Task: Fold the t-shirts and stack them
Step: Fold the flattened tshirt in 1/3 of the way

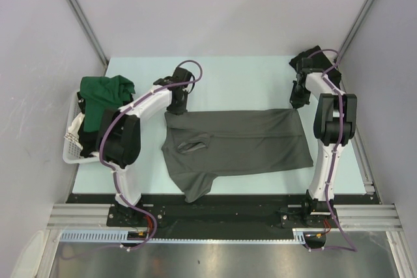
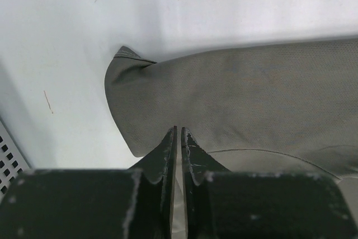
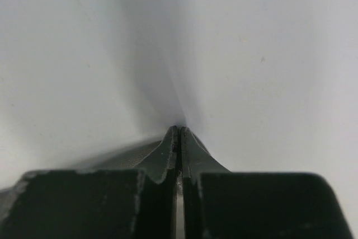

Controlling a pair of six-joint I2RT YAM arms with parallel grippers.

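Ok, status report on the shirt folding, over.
Left gripper pinching grey t-shirt far corner; right gripper shut at opposite corner. Shirt spread flat. Green t-shirt in white basket. Nothing obstructing.

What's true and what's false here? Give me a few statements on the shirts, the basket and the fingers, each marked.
1. The grey t-shirt lies spread out on the table. True.
2. The green t-shirt is stacked on the grey one. False: it sits in the white basket at the left, apart from the grey one.
3. The left gripper has its fingers closed at an edge of the grey t-shirt. True.
4. The right gripper has its fingers wide open. False: they are shut, near the shirt's far right corner.
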